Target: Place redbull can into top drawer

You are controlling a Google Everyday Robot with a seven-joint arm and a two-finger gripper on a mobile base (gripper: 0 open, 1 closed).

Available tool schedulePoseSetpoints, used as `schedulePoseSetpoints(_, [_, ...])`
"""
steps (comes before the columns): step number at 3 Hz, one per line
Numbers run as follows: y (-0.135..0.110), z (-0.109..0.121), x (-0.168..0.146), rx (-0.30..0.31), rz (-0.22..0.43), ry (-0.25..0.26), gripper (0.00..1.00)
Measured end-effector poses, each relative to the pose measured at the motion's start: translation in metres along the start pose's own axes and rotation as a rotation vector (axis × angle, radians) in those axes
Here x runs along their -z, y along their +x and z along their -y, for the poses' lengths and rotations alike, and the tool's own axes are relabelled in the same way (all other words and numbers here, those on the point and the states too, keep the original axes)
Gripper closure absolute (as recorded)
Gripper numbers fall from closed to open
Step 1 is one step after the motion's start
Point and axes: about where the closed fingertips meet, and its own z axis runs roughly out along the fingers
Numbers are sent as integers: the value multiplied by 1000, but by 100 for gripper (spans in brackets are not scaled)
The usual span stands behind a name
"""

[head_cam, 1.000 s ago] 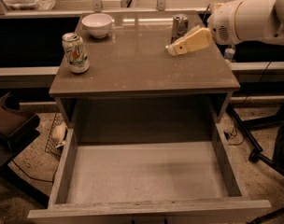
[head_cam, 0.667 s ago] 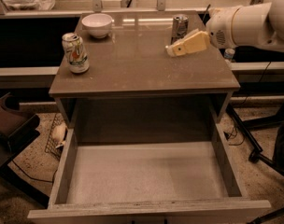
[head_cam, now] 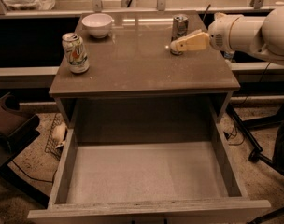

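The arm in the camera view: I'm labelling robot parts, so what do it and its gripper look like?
The arm is glossy white, built of thick rounded shells with a ringed cylindrical wrist. The gripper, at the redbull can on the far right of the tabletop, is pale yellow-cream, a flat wedge narrowing towards its tip. Small dark holes show on both.

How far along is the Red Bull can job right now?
Done: the top drawer is pulled open, with nothing in it. In hand: the gripper is at the redbull can, which stands on the cabinet top. Left: lifting it, carrying it over and setting it in the drawer.
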Motion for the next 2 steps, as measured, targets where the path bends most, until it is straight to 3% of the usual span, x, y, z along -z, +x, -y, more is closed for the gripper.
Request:
schedulePoseSetpoints(1, [8, 17, -20, -54, 64, 23, 0])
schedulePoseSetpoints(2, [19, 23, -53, -121, 124, 14, 0])
